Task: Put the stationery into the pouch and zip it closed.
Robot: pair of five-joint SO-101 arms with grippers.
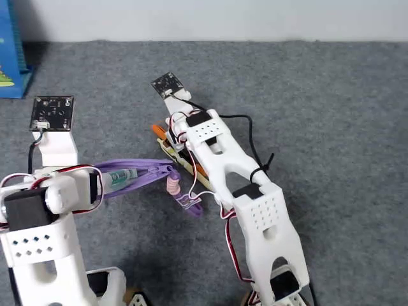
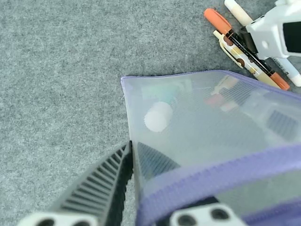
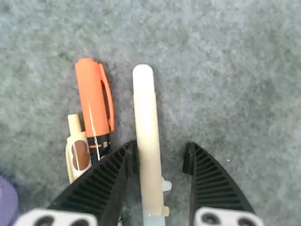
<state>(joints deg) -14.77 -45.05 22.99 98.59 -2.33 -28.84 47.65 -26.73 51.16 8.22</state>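
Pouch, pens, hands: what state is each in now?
Pouch: held by its edge, looks unzipped, partly filled.
Left hand: shut on pouch.
Right hand: open, low over carpet.
White pen: flat, between right hand's fingers, ungripped.
Orange pen: capped, on carpet.
Beige pen: on carpet beside orange pen.

1. Setting: a robotics test bench, probably a lab or a hobby workspace.
2. A grey felt-like mat covered the table.
3. A plain white wall stood behind.
4. Two white printed arms carried exposed wiring and bare camera boards.
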